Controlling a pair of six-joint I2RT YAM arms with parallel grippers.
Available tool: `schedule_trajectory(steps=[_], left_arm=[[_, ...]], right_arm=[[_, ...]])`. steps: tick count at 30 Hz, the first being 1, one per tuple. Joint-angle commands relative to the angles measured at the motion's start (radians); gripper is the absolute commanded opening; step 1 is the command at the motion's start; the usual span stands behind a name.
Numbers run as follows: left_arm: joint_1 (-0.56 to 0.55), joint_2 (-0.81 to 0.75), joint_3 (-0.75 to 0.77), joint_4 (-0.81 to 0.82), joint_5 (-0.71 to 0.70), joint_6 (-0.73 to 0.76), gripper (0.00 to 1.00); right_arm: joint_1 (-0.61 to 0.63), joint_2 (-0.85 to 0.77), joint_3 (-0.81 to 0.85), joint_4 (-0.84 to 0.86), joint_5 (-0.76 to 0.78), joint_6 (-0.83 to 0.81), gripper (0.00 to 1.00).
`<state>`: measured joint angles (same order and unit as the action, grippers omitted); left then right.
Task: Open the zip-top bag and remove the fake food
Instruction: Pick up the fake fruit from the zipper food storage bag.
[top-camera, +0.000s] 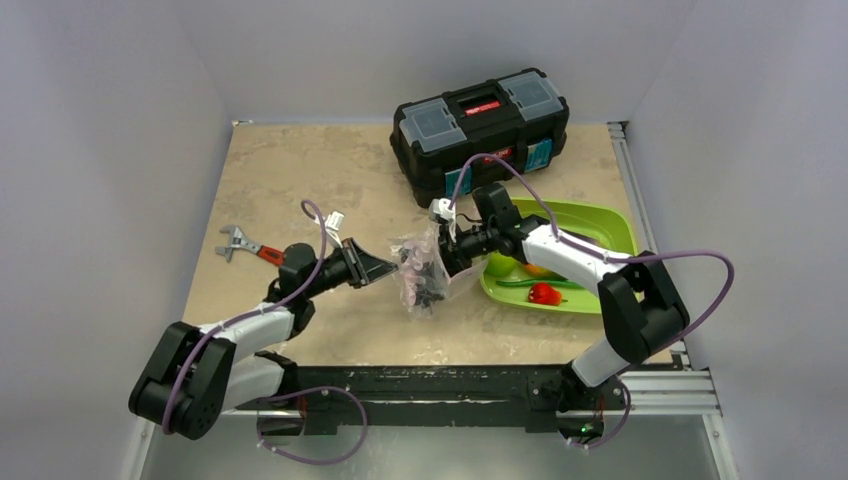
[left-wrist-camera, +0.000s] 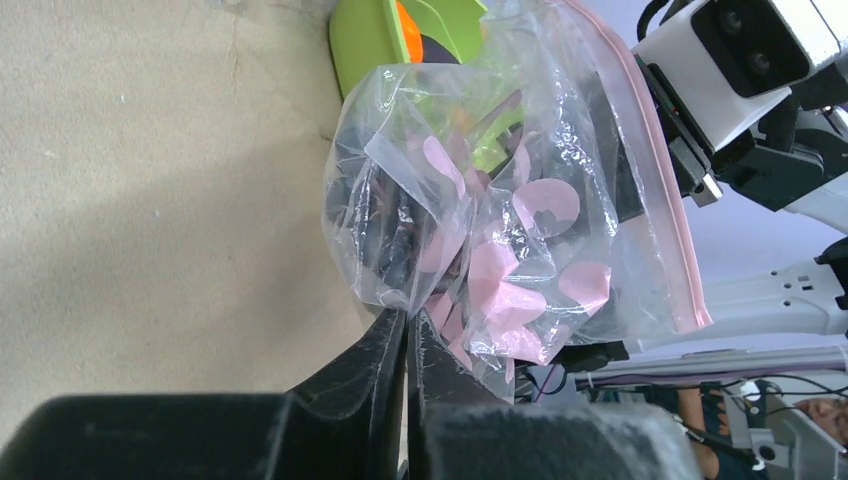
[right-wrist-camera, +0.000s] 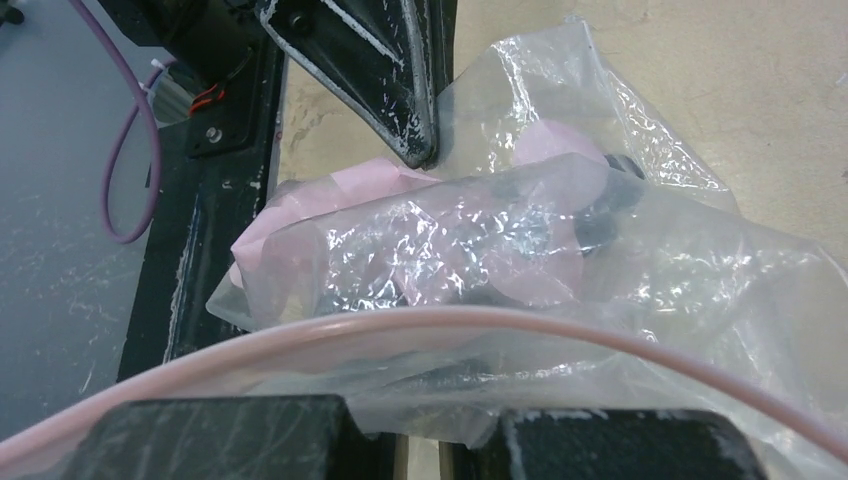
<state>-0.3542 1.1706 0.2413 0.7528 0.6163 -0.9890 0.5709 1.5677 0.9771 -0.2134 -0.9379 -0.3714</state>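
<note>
The zip-top bag (top-camera: 422, 272) hangs crumpled just beside the green tray (top-camera: 605, 228), on its left-arm side, stretched between the two grippers. Its pinkish zip strip (left-wrist-camera: 668, 210) runs along the edge nearest the tray, and dark fake food (left-wrist-camera: 385, 235) sits bunched in the far end behind clear plastic with pink patches. Whether the bag's bottom touches the table (top-camera: 300, 170) cannot be told.

The right gripper (top-camera: 447, 255), reaching out from over the tray, has its fingers nearly together on the plastic by the zip strip. The left gripper (left-wrist-camera: 407, 322), on the bag's side away from the tray, is pinched tight on a fold of the plastic.

In the tray lie a green apple (top-camera: 500, 265), an orange (top-camera: 537, 268), green beans (top-camera: 535, 283) and a red pepper (top-camera: 545, 293).

A black toolbox (top-camera: 480, 120) stands just behind the tray. A red-handled wrench (top-camera: 243, 246) lies well apart from it, beyond the left gripper.
</note>
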Motion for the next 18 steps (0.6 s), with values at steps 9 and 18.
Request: schedule_trajectory(steps=[9,18], left_arm=[[0.132,-0.133,-0.062,-0.034,0.021,0.051,0.00],[0.228,-0.383,-0.063,-0.423,-0.062,0.179,0.00]], right_arm=[[-0.055,-0.093,0.006,0.009,-0.068,-0.017,0.00],[-0.090,-0.127,-0.008,0.038,-0.065,0.001,0.00]])
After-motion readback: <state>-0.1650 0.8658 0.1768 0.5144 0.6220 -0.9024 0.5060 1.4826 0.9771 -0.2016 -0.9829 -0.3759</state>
